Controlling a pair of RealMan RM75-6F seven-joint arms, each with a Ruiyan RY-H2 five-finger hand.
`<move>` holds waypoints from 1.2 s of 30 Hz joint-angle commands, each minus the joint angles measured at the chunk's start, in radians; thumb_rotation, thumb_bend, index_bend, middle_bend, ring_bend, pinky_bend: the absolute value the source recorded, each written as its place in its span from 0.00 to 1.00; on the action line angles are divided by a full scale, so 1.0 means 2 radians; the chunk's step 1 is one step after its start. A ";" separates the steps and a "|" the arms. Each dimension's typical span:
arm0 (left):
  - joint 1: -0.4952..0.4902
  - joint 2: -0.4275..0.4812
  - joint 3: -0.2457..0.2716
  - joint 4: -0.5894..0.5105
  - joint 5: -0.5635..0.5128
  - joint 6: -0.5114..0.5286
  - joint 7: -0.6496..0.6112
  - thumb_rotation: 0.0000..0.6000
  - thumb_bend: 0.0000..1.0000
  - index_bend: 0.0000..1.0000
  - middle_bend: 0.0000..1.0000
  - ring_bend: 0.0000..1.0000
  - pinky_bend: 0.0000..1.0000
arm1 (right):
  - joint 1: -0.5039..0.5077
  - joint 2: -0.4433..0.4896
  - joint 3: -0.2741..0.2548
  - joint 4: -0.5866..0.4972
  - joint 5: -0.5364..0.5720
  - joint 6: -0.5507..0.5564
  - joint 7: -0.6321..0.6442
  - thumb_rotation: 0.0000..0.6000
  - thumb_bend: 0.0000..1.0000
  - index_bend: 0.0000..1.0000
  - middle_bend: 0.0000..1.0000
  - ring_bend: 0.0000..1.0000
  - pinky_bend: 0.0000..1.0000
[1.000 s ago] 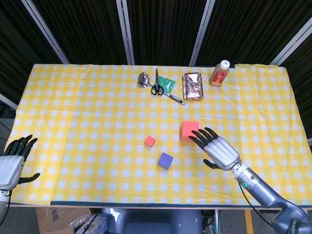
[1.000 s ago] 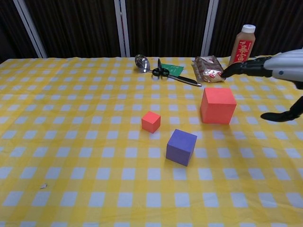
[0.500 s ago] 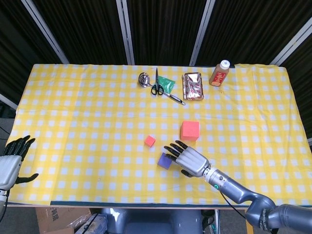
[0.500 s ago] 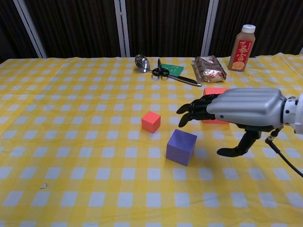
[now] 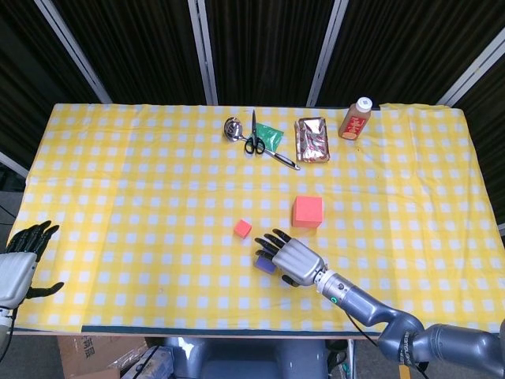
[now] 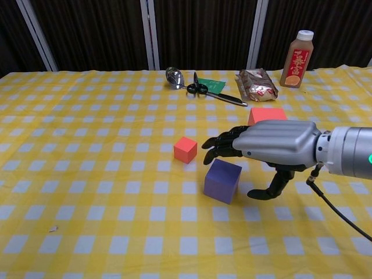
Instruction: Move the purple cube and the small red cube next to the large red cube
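The purple cube [image 6: 222, 181] lies on the yellow checked cloth, partly covered by my right hand [image 5: 288, 257] in the head view, where about half of the purple cube [image 5: 264, 265] shows. That right hand [image 6: 267, 145] hovers over the cube with fingers spread and thumb hanging down to its right, holding nothing. The small red cube [image 5: 242, 228] [image 6: 185, 149] sits just left of the fingertips. The large red cube [image 5: 307, 212] [image 6: 266, 114] stands behind the hand. My left hand [image 5: 20, 267] rests open at the table's near left corner.
Along the far edge lie a metal spoon [image 5: 233, 128], black scissors [image 5: 254, 140] on a green packet [image 5: 270, 135], a foil snack bag [image 5: 312, 140] and an orange bottle [image 5: 356, 118]. Wide checked cloth spreads on the left half.
My right hand has swept left and toward the near edge, from beside the large red cube to above the purple cube. The cubes and the left hand stay put.
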 commanded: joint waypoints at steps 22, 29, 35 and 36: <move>-0.002 0.003 0.000 -0.007 -0.011 -0.008 0.000 1.00 0.04 0.00 0.00 0.00 0.05 | 0.006 -0.036 -0.014 0.028 0.025 0.018 -0.001 1.00 0.42 0.42 0.02 0.00 0.06; -0.003 0.004 0.001 -0.008 -0.011 -0.010 0.001 1.00 0.04 0.00 0.00 0.00 0.05 | 0.006 -0.038 0.017 0.002 0.068 0.035 0.013 1.00 0.42 0.44 0.04 0.00 0.04; -0.003 0.005 0.001 -0.011 -0.012 -0.011 0.000 1.00 0.04 0.00 0.00 0.00 0.05 | 0.015 -0.048 0.049 -0.004 0.138 0.048 -0.023 1.00 0.42 0.45 0.05 0.00 0.01; -0.004 0.005 0.001 -0.011 -0.013 -0.013 0.000 1.00 0.04 0.00 0.00 0.00 0.05 | 0.017 -0.053 0.056 -0.004 0.158 0.051 -0.035 1.00 0.42 0.45 0.05 0.00 0.01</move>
